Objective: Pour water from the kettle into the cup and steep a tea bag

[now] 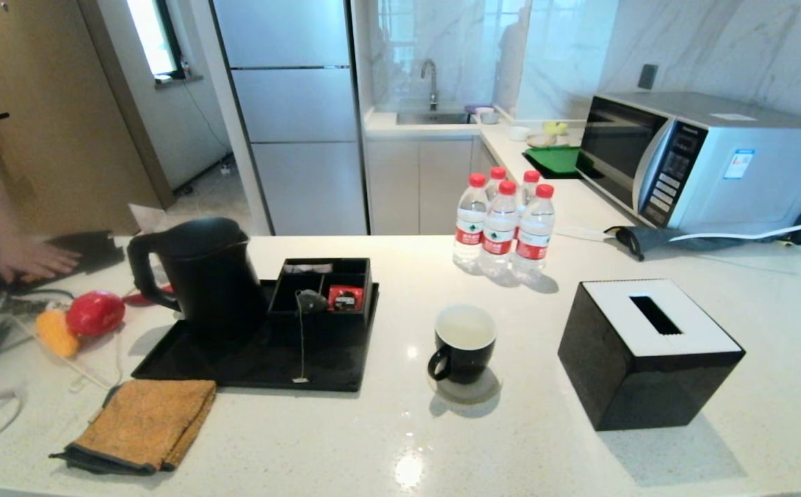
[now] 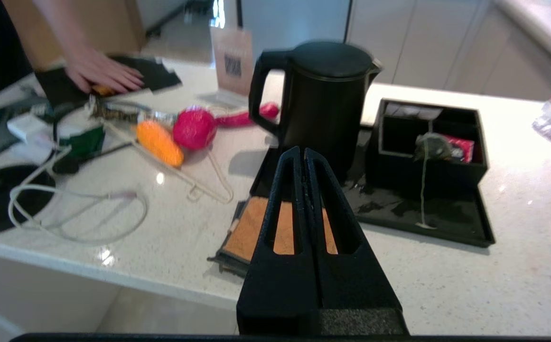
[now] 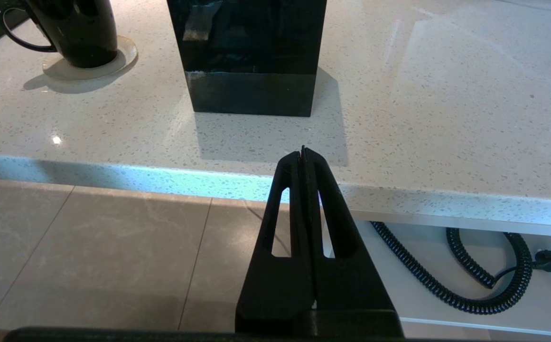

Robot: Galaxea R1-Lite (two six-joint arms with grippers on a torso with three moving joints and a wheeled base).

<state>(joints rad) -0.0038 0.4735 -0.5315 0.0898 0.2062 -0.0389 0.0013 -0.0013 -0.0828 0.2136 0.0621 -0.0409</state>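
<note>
The black kettle (image 1: pixel 200 276) (image 2: pixel 320 99) stands upright on a black tray (image 1: pixel 186 359) at the left of the counter. The tea bag (image 1: pixel 312 301) (image 2: pixel 431 146) rests on the rim of a black organiser box (image 1: pixel 324 286), its string hanging down to the tag (image 1: pixel 300 379) on the tray. The black cup (image 1: pixel 464 343) (image 3: pixel 73 31) sits on a coaster mid-counter, empty and pale inside. My left gripper (image 2: pixel 302 152) is shut and empty, held off the counter's front edge facing the kettle. My right gripper (image 3: pixel 303 153) is shut and empty, low before the counter edge. Neither arm shows in the head view.
A black tissue box (image 1: pixel 648 352) (image 3: pixel 249 52) stands right of the cup, several red-capped bottles (image 1: pixel 503 224) behind it. An orange cloth (image 1: pixel 145 424) lies before the tray. A red sachet (image 1: pixel 345 298) is in the organiser. A person's hand (image 1: pixel 31 259), cables and toys crowd the far left.
</note>
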